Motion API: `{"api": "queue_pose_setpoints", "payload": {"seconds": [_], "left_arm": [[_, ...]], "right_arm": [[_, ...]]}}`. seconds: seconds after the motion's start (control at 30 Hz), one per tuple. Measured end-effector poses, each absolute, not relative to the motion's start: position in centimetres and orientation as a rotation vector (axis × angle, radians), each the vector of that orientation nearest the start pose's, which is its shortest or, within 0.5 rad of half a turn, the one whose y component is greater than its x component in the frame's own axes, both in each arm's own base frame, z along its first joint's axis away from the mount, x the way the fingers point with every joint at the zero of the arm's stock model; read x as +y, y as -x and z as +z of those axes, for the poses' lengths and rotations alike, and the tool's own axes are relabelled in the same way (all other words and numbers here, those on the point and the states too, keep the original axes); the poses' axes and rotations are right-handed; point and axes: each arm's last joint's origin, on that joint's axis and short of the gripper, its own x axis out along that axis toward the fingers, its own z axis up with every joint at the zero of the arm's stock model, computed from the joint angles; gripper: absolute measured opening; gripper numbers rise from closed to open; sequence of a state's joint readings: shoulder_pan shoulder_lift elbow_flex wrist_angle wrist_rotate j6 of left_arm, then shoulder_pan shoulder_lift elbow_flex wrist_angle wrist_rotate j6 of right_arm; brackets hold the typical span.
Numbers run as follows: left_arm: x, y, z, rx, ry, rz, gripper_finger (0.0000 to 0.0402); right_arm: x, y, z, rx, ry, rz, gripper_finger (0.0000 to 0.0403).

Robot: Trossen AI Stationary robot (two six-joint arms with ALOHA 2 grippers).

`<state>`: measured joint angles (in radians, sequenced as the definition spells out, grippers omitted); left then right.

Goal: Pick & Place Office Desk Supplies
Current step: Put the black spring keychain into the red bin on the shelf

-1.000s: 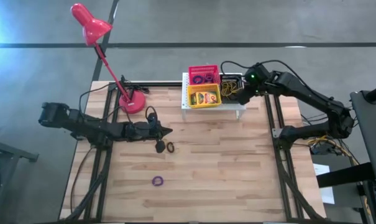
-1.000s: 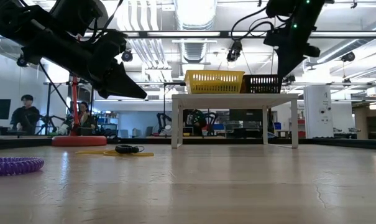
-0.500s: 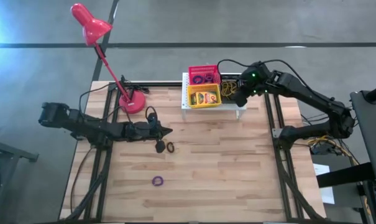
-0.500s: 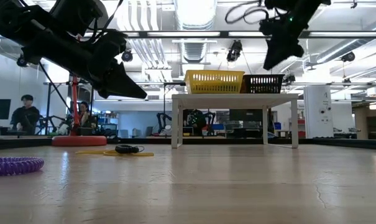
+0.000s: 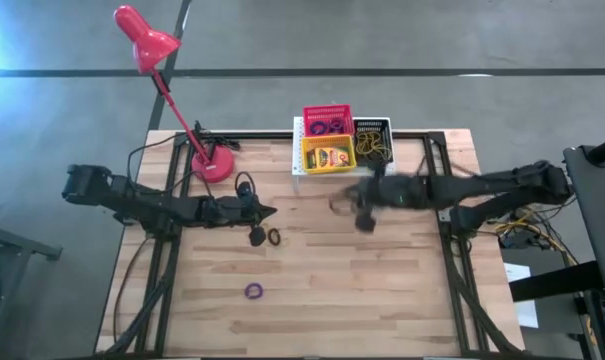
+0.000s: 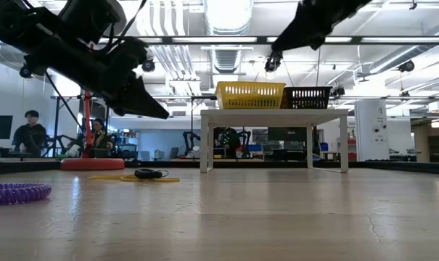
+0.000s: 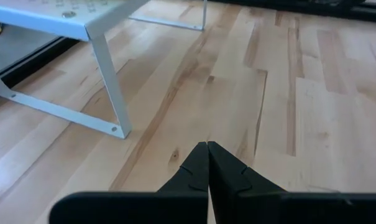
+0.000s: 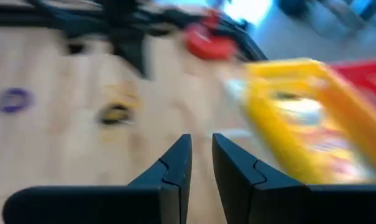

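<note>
1. Overhead, the white perforated shelf [image 5: 344,170] carries the pink-red basket [image 5: 327,121], yellow basket [image 5: 328,154] and black basket [image 5: 373,141]; the right claw [image 5: 344,201] hangs blurred just in front of it, over the tabletop [image 5: 382,290].
2. Left of the shelf, the left claw [image 5: 270,210] is closed and empty beside black and yellow loops [image 5: 266,236]; a purple loop [image 5: 253,291] lies farther out.
3. Right wrist: fingers [image 8: 175,163] slightly parted, holding nothing.

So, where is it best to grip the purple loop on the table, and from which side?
The purple loop lies flat and alone on bare wood, so probably come straight down from above and pinch across one side of its coiled ring, one finger inside, one outside.
</note>
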<state>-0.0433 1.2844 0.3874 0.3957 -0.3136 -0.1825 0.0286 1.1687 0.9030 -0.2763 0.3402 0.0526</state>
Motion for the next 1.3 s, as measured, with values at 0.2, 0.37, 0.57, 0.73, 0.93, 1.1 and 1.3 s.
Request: {"api": "queue_pose_setpoints", "payload": {"seconds": [0.2, 0.37, 0.57, 0.73, 0.93, 1.1, 1.3], "left_arm": [[-0.3, -22.6, 15.2, 0.535, 0.089, 0.258, 0.0001], [-0.7, -22.1, 14.3, 0.648, 0.147, 0.174, 0.0001], [-0.8, -21.4, 12.9, 0.784, 0.262, 0.200, 0.0001], [-1.0, -22.4, 12.0, 0.769, 0.241, 0.147, 0.0030], [-0.8, -23.4, 10.4, 0.752, 0.285, 0.172, 0.0123], [-0.8, -24.0, 9.5, 0.786, 0.296, 0.182, 0.0157], [-0.9, -24.5, 9.8, 0.782, 0.283, 0.158, 0.0100]], "right_arm": [[4.5, -25.1, 24.4, 0.347, 0.048, -0.135, 0.0064], [5.7, -25.8, 20.5, 0.293, -0.044, -0.105, 0.0089], [6.2, -27.9, 17.2, 0.380, -0.060, -0.119, 0.0134], [6.5, -29.8, 16.9, 0.393, -0.050, -0.126, 0.0159], [6.8, -30.7, 16.6, 0.411, -0.044, -0.127, 0.0163], [6.6, -30.1, 16.7, 0.467, -0.033, -0.133, 0.0152], [6.2, -28.4, 18.3, 0.538, -0.051, -0.151, 0.0137]]}}
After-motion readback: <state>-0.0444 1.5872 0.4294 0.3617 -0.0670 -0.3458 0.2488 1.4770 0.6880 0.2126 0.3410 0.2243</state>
